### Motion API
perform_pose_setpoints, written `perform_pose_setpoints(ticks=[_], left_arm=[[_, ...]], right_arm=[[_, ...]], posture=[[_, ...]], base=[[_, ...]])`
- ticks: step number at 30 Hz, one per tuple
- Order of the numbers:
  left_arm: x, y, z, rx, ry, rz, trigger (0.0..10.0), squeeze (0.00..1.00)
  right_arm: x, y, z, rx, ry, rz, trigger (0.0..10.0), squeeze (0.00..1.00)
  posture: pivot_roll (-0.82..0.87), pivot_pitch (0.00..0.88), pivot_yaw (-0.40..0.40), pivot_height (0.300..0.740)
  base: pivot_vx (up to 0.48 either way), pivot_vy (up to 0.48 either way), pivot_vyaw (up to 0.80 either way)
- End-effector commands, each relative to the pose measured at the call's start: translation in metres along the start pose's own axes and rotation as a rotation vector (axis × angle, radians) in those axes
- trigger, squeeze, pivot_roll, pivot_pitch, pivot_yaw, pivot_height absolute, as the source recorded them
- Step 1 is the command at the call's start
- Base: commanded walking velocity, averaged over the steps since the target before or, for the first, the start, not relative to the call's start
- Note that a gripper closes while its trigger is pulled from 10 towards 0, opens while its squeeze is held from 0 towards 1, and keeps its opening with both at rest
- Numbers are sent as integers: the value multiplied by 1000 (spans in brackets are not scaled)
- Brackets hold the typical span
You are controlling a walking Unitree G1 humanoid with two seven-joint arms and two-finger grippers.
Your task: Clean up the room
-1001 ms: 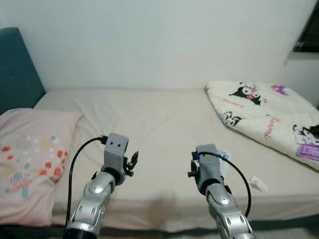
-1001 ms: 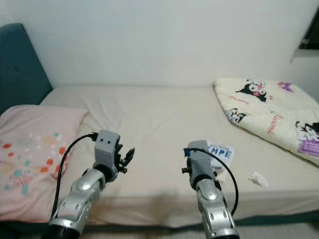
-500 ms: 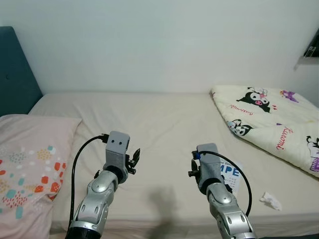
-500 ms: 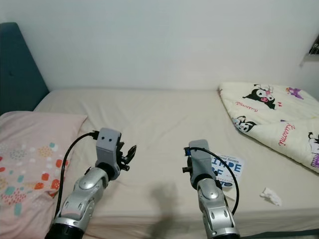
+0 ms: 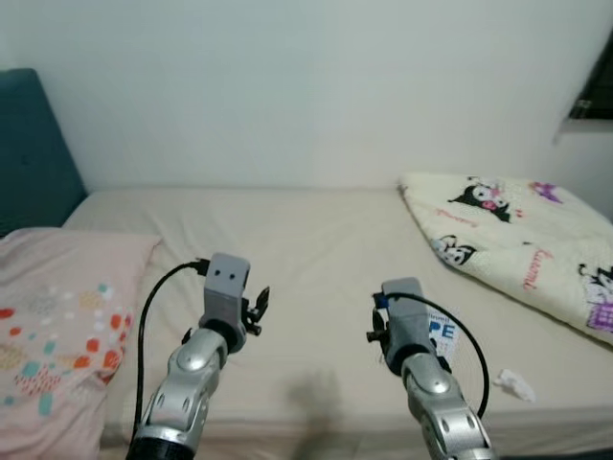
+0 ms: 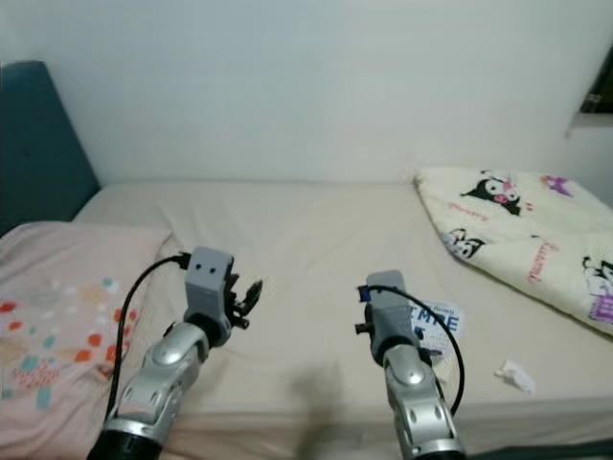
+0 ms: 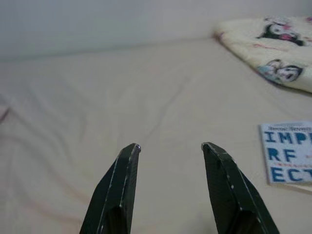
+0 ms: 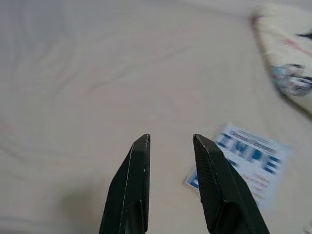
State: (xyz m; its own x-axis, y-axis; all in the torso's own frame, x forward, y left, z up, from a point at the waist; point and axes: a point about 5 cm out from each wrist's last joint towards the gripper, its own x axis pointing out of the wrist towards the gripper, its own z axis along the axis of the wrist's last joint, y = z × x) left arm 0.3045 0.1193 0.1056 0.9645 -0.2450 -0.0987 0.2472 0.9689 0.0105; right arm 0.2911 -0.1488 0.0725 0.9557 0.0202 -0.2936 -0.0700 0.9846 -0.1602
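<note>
A white booklet (image 8: 246,158) printed in blue letters, "IMPE / RF / ECT", lay flat near the bed's (image 6: 306,230) front edge, a crumpled tissue (image 6: 514,375) nearer its front right corner. The right gripper (image 8: 170,140) hovered beside the booklet, fingers parted, empty. The left gripper (image 7: 169,147), spread and empty, hung over bare sheet.

- Booklet (image 7: 288,152), white with blue print, lying near the bed's (image 5: 316,249) front edge: large letters "IMP", "RF", "ECT" partly legible; smaller text unreadable.
</note>
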Motion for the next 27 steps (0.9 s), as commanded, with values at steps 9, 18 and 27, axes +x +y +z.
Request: perform_pose_setpoints(ticks=[9,18,27], left_arm=[[0,-3,-3,10,14,-3,10000,0],[0,-3,-3,8,17,-2,10000,0],[0,-3,-4,7,23,0,10000,0]], right_arm=[[-1,-5,-4,13,9,-19,10000,0],[-2,-6,-5,17,11,-22,10000,0],[-2,-6,-6,-25,24,-17,10000,0]], posture=[[-9,0,-37,740],[-11,0,-34,740],[-10,7,-34,740]], base=[[0,-319,0],[0,-374,0],[0,-380,324]])
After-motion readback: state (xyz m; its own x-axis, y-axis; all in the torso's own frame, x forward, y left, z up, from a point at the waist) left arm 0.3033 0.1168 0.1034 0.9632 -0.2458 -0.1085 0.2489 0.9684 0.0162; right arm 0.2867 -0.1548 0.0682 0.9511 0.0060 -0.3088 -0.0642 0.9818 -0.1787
